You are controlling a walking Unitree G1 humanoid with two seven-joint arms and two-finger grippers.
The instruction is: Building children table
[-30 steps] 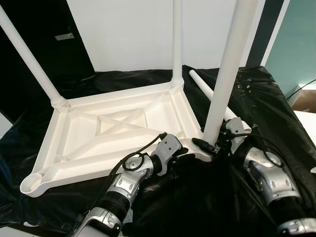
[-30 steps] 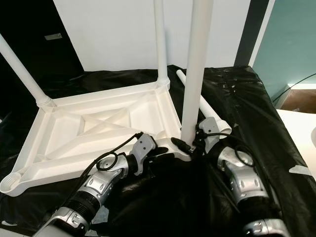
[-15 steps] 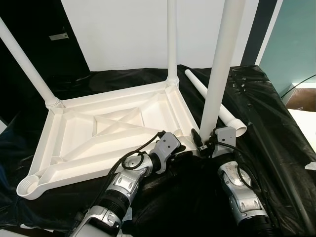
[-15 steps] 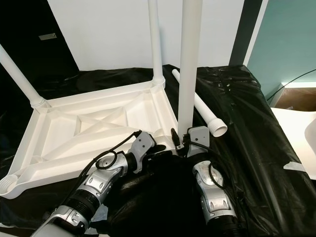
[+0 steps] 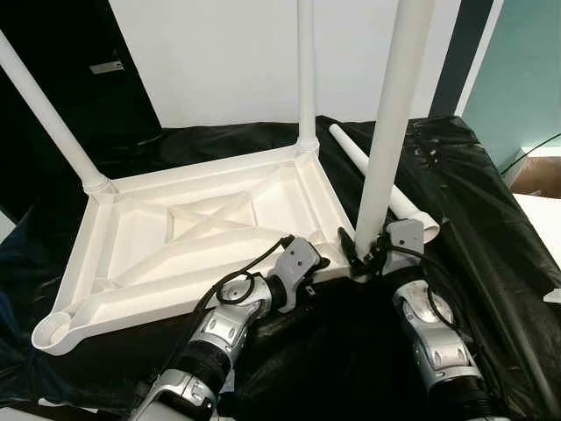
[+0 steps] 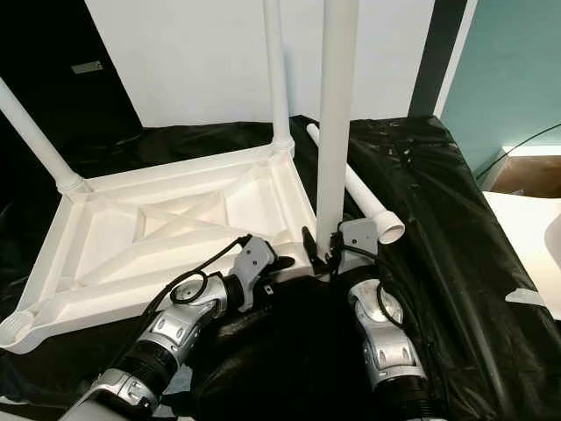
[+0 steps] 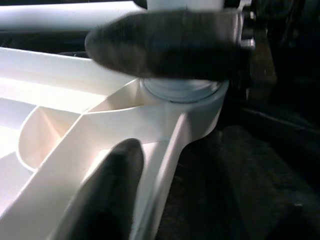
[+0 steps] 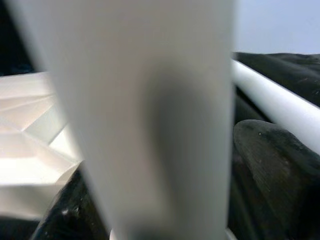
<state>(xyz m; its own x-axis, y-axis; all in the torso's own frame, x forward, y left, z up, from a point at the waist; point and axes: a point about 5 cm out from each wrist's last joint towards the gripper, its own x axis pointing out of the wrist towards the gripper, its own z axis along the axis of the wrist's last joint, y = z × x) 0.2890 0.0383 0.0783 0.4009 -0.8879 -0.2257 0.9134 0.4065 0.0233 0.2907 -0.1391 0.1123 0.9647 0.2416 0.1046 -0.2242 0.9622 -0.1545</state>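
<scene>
- Upturned white plastic tabletop (image 5: 193, 232) on black sheet (image 5: 473, 193), just ahead of both pincers. Stiff ribbed moulding, probably light; take it by the rim.
- Near leg (image 5: 390, 123) upright in the corner socket between the pincers. Smooth tube, likely slippery; hold low by the socket. Tops cut off.
- Spare leg (image 5: 377, 175) lies beyond the right gripper.
- Right gripper (image 5: 364, 256) open around the near leg's base.
- Left gripper (image 5: 317, 263) at the rim beside that socket; grip state unreadable.
</scene>
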